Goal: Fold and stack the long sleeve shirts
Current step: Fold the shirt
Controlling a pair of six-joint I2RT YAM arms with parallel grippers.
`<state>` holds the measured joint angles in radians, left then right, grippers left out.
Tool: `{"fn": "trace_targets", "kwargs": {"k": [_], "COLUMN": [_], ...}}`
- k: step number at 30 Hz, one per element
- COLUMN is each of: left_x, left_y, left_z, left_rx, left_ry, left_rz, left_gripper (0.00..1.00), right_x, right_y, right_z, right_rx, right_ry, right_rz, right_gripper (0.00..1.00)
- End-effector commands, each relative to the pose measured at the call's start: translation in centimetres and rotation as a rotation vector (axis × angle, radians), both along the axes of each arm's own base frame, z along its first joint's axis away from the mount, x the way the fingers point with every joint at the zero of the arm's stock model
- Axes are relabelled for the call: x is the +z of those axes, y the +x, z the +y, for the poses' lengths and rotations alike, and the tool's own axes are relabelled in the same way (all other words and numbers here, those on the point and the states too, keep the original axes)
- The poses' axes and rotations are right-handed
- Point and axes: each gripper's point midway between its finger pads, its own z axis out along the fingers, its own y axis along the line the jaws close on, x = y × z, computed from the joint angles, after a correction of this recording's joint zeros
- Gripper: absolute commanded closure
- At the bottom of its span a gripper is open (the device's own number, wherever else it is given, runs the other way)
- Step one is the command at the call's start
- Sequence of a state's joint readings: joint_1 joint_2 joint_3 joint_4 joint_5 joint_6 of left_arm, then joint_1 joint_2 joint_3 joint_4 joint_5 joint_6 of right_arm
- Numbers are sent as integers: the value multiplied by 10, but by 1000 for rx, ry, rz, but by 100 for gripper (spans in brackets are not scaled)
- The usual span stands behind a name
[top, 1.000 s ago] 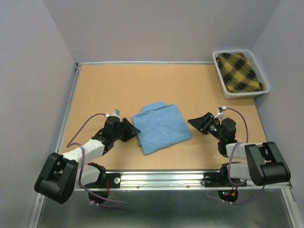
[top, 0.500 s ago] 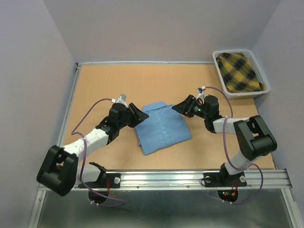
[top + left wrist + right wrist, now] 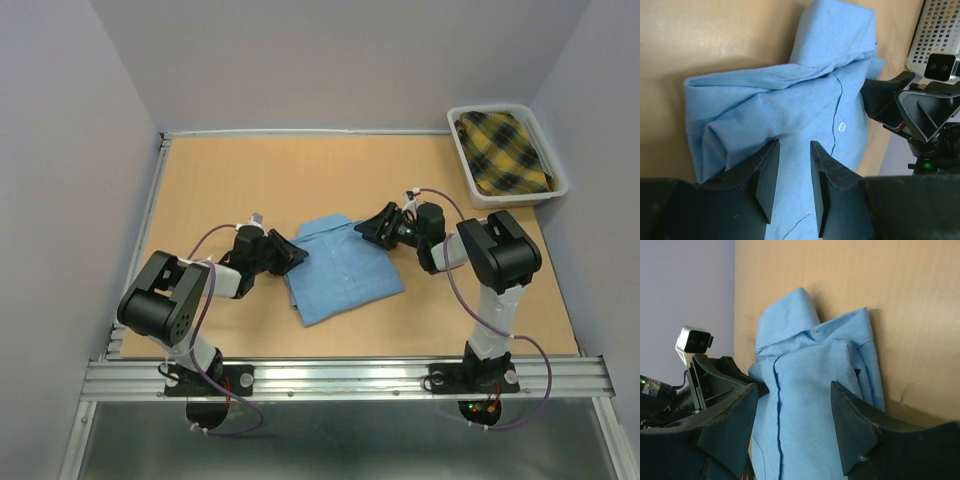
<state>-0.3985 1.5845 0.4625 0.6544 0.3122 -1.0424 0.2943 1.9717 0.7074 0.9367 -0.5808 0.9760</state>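
One light blue long sleeve shirt (image 3: 345,270) lies folded on the wooden table, collar toward the far side. My left gripper (image 3: 297,256) is low at its left edge. In the left wrist view the jaws (image 3: 792,150) stand a narrow gap apart over the shirt (image 3: 790,95), button front showing, no cloth pinched. My right gripper (image 3: 369,228) is at the shirt's far right corner beside the collar. In the right wrist view it (image 3: 794,387) is wide open above the shirt (image 3: 815,365). Each wrist view shows the opposite gripper across the cloth.
A white bin (image 3: 520,200) at the far right corner holds a yellow and black plaid garment (image 3: 505,152). A metal rail (image 3: 350,375) runs along the near edge, and grey walls enclose the table.
Both arms have swung inward and away from the bases. The right gripper went from the shirt's right side to its collar corner; the left closed in on the left edge. The shirt lies as before.
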Motion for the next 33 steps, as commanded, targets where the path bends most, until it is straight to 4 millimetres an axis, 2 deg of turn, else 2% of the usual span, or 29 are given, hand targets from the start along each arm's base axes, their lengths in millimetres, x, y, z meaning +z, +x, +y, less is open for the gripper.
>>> {"fn": "trace_targets", "kwargs": {"k": [1, 3, 4, 5, 8, 9, 11, 12, 13, 15, 16, 18, 19, 20, 21, 22, 23, 24, 26, 27, 29, 30, 31, 33], "left_x": [-6, -9, -8, -18, -10, -3, 5, 24, 33, 51, 69, 89, 93, 98, 101, 102, 115, 100, 95, 93, 90, 112, 89, 92], "left_y": [4, 6, 13, 10, 33, 44, 51, 66, 70, 70, 76, 73, 63, 57, 49, 38, 25, 8, -15, -33, -51, -53, -66, -72], "left_z": [19, 27, 34, 41, 52, 52, 53, 49, 49, 48, 42, 41, 25, 21, 25, 17, 5, 2, -7, -12, -15, -19, -13, -15], "left_rx": [53, 62, 82, 90, 98, 94, 57, 36, 19, -29, -48, -89, -146, -165, -156, -173, -186, -165, -154, -131, -94, -78, -62, -33], "left_ry": [4, 16, 24, 52, 84, 94, 139, 153, 172, 237, 269, 407, 452, 490, 550, 553, 520, 460, 330, 190, 53, -51, -72, -154], "left_rz": [-13, -6, -4, 51, 44, 42, 29, -26, -54, -114, -165, -233, -263, -279, -284, -289, -326, -267, -246, -242, -230, -313, -271, -279], "left_gripper": [57, 57, 57, 56, 55, 49, 37, 34, 31, 23, 21, 17, 17, 16, 16, 16, 18, 20, 23, 28, 33, 36, 37, 38], "right_x": [-4, 1, 0, 11, 25, 43, 42, 44, 49, 46, 38, 51, 45, 58, 57, 59, 67, 69, 69, 78, 79, 77, 77, 73], "right_y": [15, 15, 14, 14, 9, 8, -1, -2, -10, -14, -25, -31, -41, -46, -54, -59, -67, -73, -86, -93, -100, -104, -105, -108], "right_z": [-35, -50, -64, -69, -85, -86, -88, -91, -95, -107, -112, -123, -127, -129, -131, -131, -130, -127, -122, -116, -113, -111, -111, -111], "right_rx": [-99, -135, -165, -173, -201, -200, -182, -189, -194, -214, -206, -226, -223, -230, -229, -223, -223, -210, -194, -169, -158, -145, -142, -137], "right_ry": [-16, -19, -23, -17, -18, -16, -68, -96, -129, -243, -293, -376, -399, -411, -424, -423, -406, -387, -348, -318, -289, -285, -286, -288], "right_rz": [-39, -45, -38, -62, -81, -124, -111, -110, -91, -108, -47, -98, -64, -104, -80, -85, -109, -109, -95, -119, -113, -112, -119, -111], "right_gripper": [34, 34, 34, 35, 34, 34, 34, 33, 33, 31, 30, 28, 27, 27, 27, 27, 27, 27, 27, 27, 27, 27, 27, 27]}}
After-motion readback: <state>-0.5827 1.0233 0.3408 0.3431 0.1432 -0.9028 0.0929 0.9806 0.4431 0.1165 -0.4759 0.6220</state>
